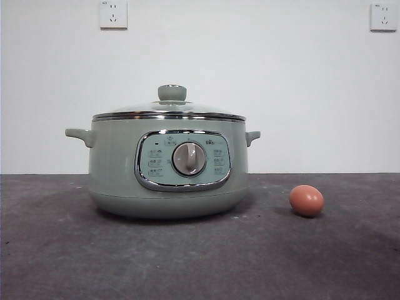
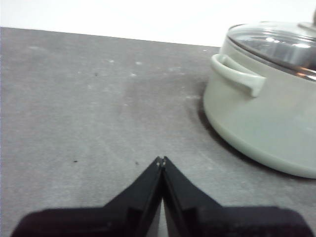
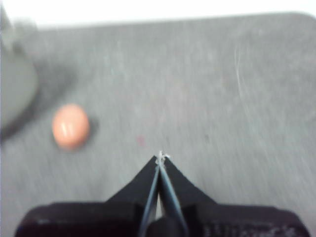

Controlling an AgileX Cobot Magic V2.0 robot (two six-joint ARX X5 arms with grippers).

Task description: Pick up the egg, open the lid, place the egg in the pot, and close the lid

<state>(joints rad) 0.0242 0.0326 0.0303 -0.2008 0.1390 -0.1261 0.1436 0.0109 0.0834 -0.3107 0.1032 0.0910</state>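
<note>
- Dark grey, faintly mottled table [image 1: 187, 262] runs back to a plain white wall [image 1: 281, 81], with two white wall sockets [image 1: 113, 14] high up in the front view.
- The pot [image 1: 119, 169], pale sage green, stands upright on the table left of centre, its chrome-framed control panel [image 1: 182, 159] and round dial [image 1: 189, 159] facing the front camera.
- The lid [image 1: 169, 111] sits closed on the pot, its metal rim resting flush on the pot's top edge and its pale green knob [image 1: 172, 92] upright at the centre.
- The egg [image 1: 306, 200] lies on its side on the table to the right of the pot, near it but clearly apart, not touching.
- The left gripper [image 2: 161, 160] hangs over bare table with its two black jaws pressed together tip to tip, holding nothing; the pot's side handle [image 2: 237, 74] and part of the glass lid show nearby in the left wrist view.
- The right gripper [image 3: 161, 158] also has its jaws closed on nothing, above bare table; the egg lies apart from its tips, in a blurred right wrist view.
- Neither arm shows in the front view.
</note>
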